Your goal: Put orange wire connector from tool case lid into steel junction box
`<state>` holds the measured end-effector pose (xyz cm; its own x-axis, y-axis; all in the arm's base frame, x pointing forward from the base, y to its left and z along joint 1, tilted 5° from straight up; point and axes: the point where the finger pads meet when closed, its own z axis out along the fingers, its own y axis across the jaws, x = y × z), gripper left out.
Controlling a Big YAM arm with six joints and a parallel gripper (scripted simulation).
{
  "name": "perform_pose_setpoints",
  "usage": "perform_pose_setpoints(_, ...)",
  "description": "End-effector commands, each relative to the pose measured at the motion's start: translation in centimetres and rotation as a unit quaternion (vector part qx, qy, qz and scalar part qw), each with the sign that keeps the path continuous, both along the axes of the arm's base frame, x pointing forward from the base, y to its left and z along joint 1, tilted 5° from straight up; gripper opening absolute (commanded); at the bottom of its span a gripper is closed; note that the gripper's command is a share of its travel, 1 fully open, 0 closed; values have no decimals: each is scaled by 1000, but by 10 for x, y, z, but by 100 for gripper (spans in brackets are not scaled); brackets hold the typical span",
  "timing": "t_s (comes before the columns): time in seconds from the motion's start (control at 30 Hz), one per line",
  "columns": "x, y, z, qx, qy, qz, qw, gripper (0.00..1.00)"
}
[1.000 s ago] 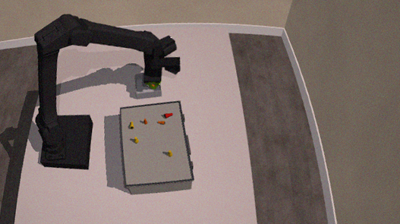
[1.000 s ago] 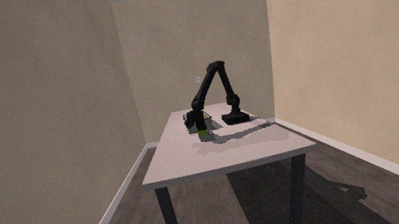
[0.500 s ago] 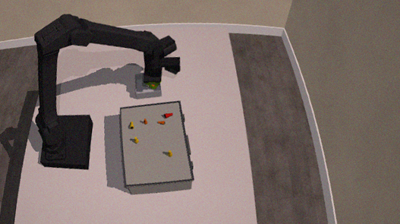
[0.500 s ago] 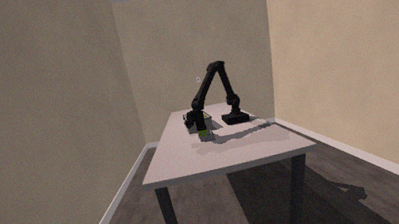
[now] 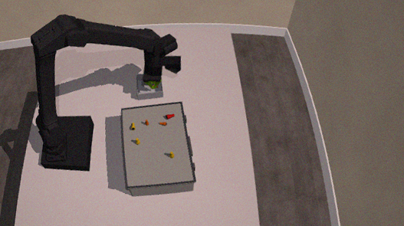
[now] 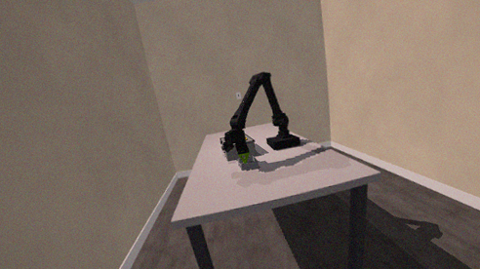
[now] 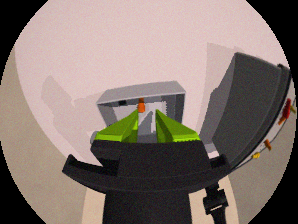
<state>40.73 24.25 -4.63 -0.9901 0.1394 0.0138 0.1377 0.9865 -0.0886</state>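
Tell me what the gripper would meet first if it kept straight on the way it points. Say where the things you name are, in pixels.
The gripper (image 5: 153, 84) (image 6: 244, 159) (image 7: 146, 113) points down into the junction box (image 5: 151, 97) (image 6: 251, 165) (image 7: 142, 90); its floor probably comes first, though one finger might brush the orange connector (image 7: 141, 106). Depth is unclear.

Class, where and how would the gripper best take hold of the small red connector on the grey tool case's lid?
From above, fingers astride the middle of the small red plastic connector. It seems to lie on its side, longer than wide, so closing across its narrow width should suit; the grey tool case leaves it open overhead.
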Motion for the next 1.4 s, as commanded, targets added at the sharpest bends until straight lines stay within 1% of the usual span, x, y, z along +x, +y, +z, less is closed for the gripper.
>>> perform_pose_setpoints(0.0,20,15,37,18,-29,-3,999,25)
perform_pose_setpoints(0.2,22,20,50,20,-32,-1,999,25)
perform_pose_setpoints(0.57,19,21,41,13,-22,2,1000,25)
perform_pose_setpoints(0.83,19,21,40,13,-20,3,1000,25)
perform_pose_setpoints(0.87,20,21,43,14,-22,3,1000,25)
perform_pose_setpoints(0.93,20,23,61,16,-26,2,1000,25)
perform_pose_setpoints(1.37,22,24,77,22,-34,2,999,25)
